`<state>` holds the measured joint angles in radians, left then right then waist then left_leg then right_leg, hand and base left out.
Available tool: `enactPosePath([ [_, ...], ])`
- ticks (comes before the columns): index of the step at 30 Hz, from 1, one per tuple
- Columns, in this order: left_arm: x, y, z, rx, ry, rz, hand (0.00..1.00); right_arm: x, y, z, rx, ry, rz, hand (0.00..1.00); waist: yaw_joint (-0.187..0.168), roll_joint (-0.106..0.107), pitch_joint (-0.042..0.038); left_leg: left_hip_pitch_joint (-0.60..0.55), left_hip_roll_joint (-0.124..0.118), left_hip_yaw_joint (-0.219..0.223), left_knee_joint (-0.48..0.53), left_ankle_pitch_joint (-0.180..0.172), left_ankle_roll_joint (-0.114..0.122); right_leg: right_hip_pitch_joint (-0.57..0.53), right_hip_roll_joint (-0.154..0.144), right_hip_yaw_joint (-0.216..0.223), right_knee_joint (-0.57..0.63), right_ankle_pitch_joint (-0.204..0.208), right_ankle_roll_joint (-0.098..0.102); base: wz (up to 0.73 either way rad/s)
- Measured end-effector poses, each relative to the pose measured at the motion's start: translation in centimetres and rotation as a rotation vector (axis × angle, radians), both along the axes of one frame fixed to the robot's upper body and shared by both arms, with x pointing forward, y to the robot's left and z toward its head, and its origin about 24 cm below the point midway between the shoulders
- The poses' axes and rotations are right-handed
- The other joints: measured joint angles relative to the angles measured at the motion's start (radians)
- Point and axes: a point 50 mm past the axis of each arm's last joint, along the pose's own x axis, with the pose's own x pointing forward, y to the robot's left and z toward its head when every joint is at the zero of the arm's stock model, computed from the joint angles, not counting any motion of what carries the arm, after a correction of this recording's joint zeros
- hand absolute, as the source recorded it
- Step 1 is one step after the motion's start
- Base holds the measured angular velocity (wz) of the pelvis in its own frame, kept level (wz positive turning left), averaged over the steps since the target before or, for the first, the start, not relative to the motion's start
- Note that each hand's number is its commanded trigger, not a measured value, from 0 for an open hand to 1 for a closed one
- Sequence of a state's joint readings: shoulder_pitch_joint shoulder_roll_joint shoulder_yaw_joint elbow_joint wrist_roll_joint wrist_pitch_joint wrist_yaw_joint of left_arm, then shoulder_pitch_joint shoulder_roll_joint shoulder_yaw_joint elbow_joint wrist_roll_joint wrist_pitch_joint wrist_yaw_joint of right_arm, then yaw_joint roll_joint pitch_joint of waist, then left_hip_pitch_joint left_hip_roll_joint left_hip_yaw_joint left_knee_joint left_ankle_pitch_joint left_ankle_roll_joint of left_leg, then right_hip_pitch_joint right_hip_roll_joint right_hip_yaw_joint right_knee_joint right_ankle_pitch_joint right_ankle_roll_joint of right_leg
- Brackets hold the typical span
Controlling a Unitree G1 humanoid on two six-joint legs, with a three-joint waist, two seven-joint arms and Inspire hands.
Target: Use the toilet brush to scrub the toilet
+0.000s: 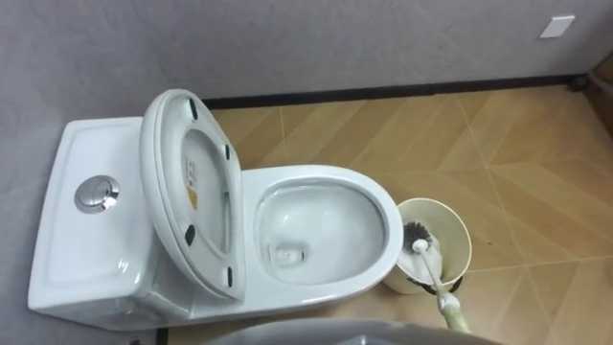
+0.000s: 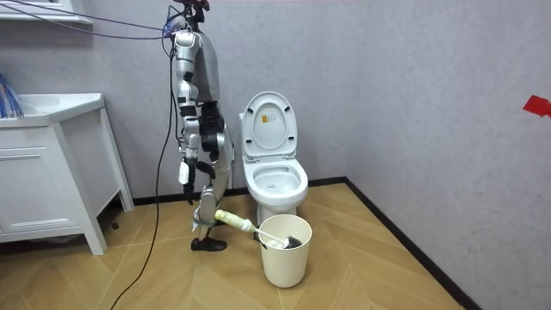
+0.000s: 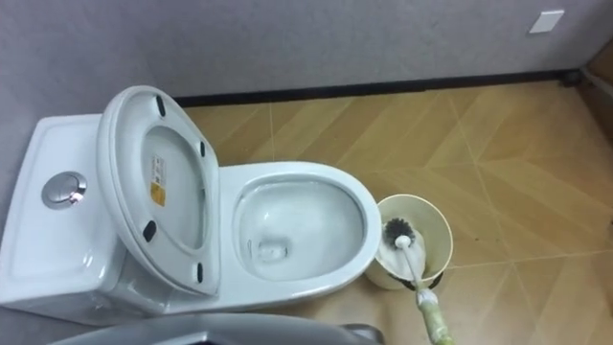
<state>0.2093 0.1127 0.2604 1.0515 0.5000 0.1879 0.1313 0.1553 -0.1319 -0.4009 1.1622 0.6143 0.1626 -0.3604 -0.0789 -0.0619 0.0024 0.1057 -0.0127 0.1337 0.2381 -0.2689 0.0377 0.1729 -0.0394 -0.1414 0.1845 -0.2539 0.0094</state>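
Step in hand: fetching. Dark-bristled, white-stemmed toilet brush (image 1: pixel 428 265) stands head-down in round cream plastic bucket (image 1: pixel 452 225), lower right of frame, just beside open white ceramic toilet (image 1: pixel 316 174). In the room view the right hand (image 2: pixel 186 170) hangs at the robot's side and I cannot tell its finger state. Next move likely calls for grasping the brush stem and carrying the bristles left into the toilet.

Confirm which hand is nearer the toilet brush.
Right, probably. The right hand hangs by the thigh, above the toilet brush, not touching. The left hand is hidden behind the body, on the side away from it.
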Motion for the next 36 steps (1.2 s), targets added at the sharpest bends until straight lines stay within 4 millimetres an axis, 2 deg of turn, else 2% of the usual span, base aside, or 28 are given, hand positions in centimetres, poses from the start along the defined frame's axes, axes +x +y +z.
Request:
enactPosePath([
  [2, 0.4, 0.2, 0.1, 0.025, -0.019, -0.016, 0.0, 2.7, -0.9, 0.7, -0.079, -0.067, 0.02, 0.0, 0.003, 0.003, -0.0015, -0.01, 0.001, 0.0, 0.002, 0.0, 0.0, -0.012, 0.002, 0.0, 0.003, 0.006, -0.001, 0.0],
  [7, 0.4, 0.4, 0.2, 0.057, -0.033, -0.036, 0.0, 6.9, -1.8, 2.1, -0.214, -0.15, 0.147, 0.0, 0.008, 0.009, -0.0023, -0.017, 0.003, 0.003, -0.001, 0.0, -0.001, -0.019, 0.008, 0.001, 0.002, 0.01, -0.002, 0.0],
  [9, 0.4, 0.4, 0.2, 0.056, -0.032, -0.043, 0.0, 8.0, -1.9, 2.6, -0.265, -0.151, 0.234, 0.0, 0.024, 0.012, -0.0057, -0.024, 0.004, 0.007, 0.0, 0.0, -0.001, -0.029, 0.009, 0.003, 0.003, 0.01, -0.003, -0.06],
  [10, 0.7, 0.3, 0.2, 0.056, -0.039, -0.053, 0.0, 8.9, -1.8, 2.8, -0.291, -0.157, 0.296, 0.0, 0.028, 0.017, -0.0127, -0.029, 0.004, 0.009, 0.001, 0.001, -0.002, -0.037, 0.009, 0.003, 0.003, 0.012, -0.005, -0.06],
  [11, 0.9, 0.2, 0.2, 0.054, -0.04, -0.07, 0.0, 9.8, -1.7, 3.0, -0.309, -0.162, 0.35, 0.0, 0.03, 0.019, -0.0136, -0.038, 0.004, 0.009, 0.004, 0.001, -0.001, -0.045, 0.008, 0.002, 0.002, 0.012, -0.005, 0.0],
  [17, 2.6, 0.2, 0.6, 0.057, -0.103, -0.098, 0.0, 12.7, -1.0, 4.1, -0.407, -0.203, 0.603, 0.0, 0.043, 0.019, -0.0095, -0.069, 0.003, 0.003, 0.023, 0.001, -0.001, -0.062, 0.006, -0.008, 0.002, 0.014, -0.006, 0.03],
  [23, 3.3, 0.2, 0.8, 0.055, -0.146, -0.111, 0.0, 13.7, -1.1, 4.7, -0.469, -0.198, 0.753, 0.0, 0.06, 0.008, -0.0043, -0.096, 0.002, -0.021, 0.038, 0.002, 0.0, -0.074, 0.005, -0.03, 0.003, 0.015, -0.007, 0.12],
  [29, 1.9, 1.0, 0.9, 0.063, -0.133, -0.101, 0.0, 13.5, -1.7, 4.7, -0.47, -0.186, 0.841, 0.0, 0.074, 0.002, -0.0038, -0.131, 0.007, -0.04, 0.059, 0.002, 0.0, -0.092, 0.005, -0.047, 0.003, 0.017, -0.009, 0.09],
  [33, 2.2, 1.4, 1.1, 0.068, -0.142, -0.1, 0.0, 12.1, -2.4, 3.9, -0.436, -0.108, 0.85, 0.0, 0.09, 0.01, -0.0014, -0.187, 0.01, -0.054, 0.092, 0.002, 0.0, -0.127, 0.005, -0.057, 0.023, 0.018, -0.01, 0.14],
  [35, 2.4, 1.3, 1.1, 0.065, -0.149, -0.105, 0.0, 11.9, -2.5, 3.6, -0.42, -0.086, 0.846, 0.0, 0.087, 0.023, 0.0001, -0.212, 0.012, -0.055, 0.109, 0.002, 0.001, -0.141, 0.006, -0.065, 0.022, 0.02, -0.011, 0.08],
  [36, 2.6, 1.3, 1.1, 0.06, -0.167, -0.095, 0.0, 11.7, -2.6, 3.5, -0.414, -0.071, 0.844, 0.0, 0.086, 0.034, -0.0015, -0.239, 0.015, -0.055, 0.12, 0.001, 0.003, -0.161, 0.006, -0.077, 0.032, 0.021, -0.011, 0.12],
])
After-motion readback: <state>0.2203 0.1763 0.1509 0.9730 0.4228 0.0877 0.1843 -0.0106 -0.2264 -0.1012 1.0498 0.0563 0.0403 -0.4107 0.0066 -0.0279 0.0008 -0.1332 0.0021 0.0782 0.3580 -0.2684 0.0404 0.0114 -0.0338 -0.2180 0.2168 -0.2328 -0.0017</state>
